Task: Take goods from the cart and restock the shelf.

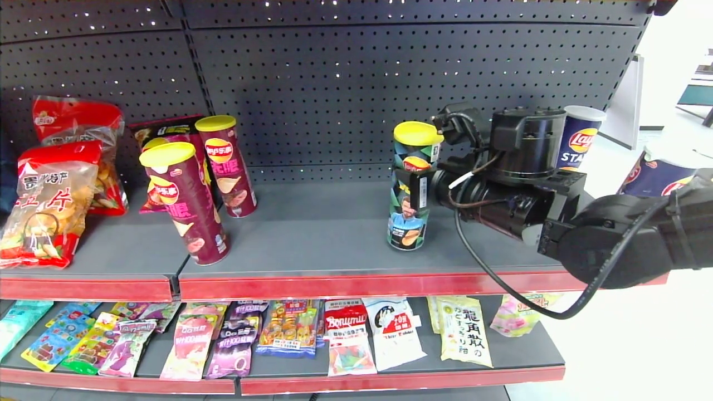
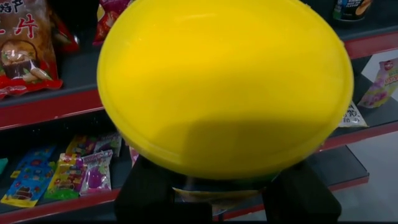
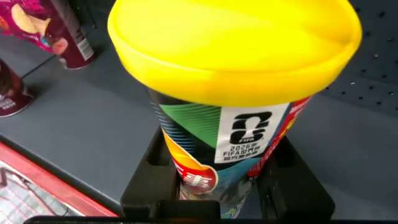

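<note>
Right pincer (image 1: 416, 189) clenched round yellow-lidded can (image 1: 407, 223) at mid-body. Can stands upright on upper shelf (image 1: 334, 223); base probably seated, contact unclear. Open only once it sits flat, then withdraw straight back. Left pincer (image 2: 224, 196) grasps second can (image 2: 224, 87), in front of the shelves.

- Head view: looks forward and down at the shelf (image 1: 334, 223) from some way back; catches the right gripper (image 1: 410, 192) side-on, clamped round the can (image 1: 408, 225).
- Right wrist view: sits just behind the right gripper (image 3: 224, 186), very near; faces past the can (image 3: 236, 124) to shelf and pegboard (image 3: 373, 74) beyond.
- Left wrist view: sits just behind the left gripper (image 2: 224, 196), very near the second can (image 2: 224, 87) clamped there; faces past it to red bag (image 2: 25, 43) and packets (image 2: 81, 174).
- Shared by head and right wrist: can, shelf, maroon cans (image 1: 184, 200) beyond the gripper.
- Shared by head and left wrist: red bag, packets.
</note>
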